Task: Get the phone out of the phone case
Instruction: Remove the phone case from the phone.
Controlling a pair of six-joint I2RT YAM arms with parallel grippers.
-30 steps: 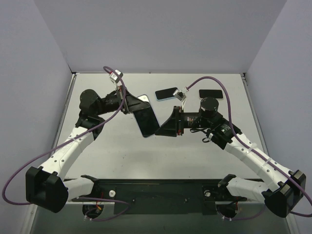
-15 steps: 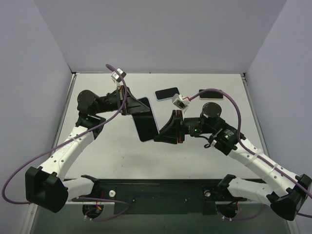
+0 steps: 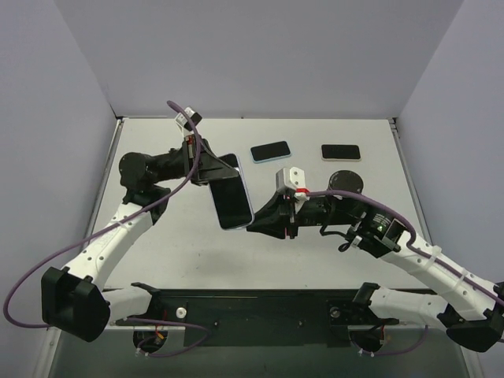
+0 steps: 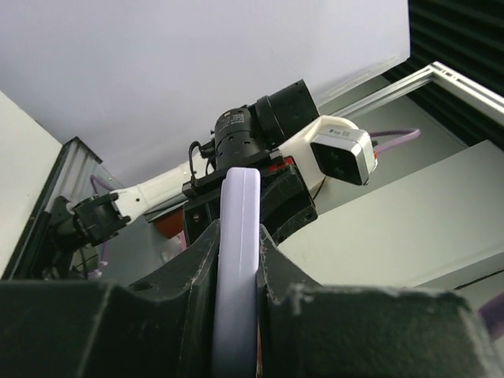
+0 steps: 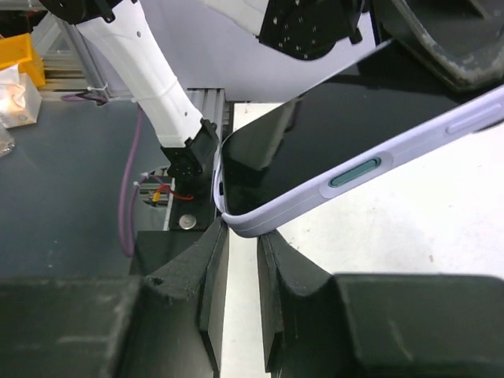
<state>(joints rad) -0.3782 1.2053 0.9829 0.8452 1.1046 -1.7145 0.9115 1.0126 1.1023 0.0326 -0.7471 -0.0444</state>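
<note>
- Holding the phone (image 3: pixel 232 201) up off the bench (image 3: pixel 181 244), the left hand (image 3: pixel 214 168) is closed on its far end. The left wrist view shows both fingers (image 4: pixel 197 268) pressed flat against the two faces, with the lilac case (image 4: pixel 239 228) edge-on between them.
- The phone sits fully inside the case. In the right wrist view the lilac rim wraps the dark screen along one side and round the near corner, and a side button (image 5: pixel 354 169) shows on the case.
- The phone hangs slanted over the middle of the bench with its screen towards the overhead camera. Its far end is at the left hand and its near end points at the right hand (image 3: pixel 255 226).
- The right hand's fingers (image 5: pixel 206 268) stand a narrow gap apart.
- The near corner of the case lies at the mouth of that gap, touching the fingertips. Whether they pinch it cannot be told from these views.
- Both arms reach inward from opposite sides. The hands face each other with the phone spanning between them.
- Two further handsets lie flat on the far part of the bench, well apart from the held one. The blue-edged handset (image 3: pixel 270 151) is nearer the centre, and the dark handset (image 3: pixel 340 152) lies to its right.
</note>
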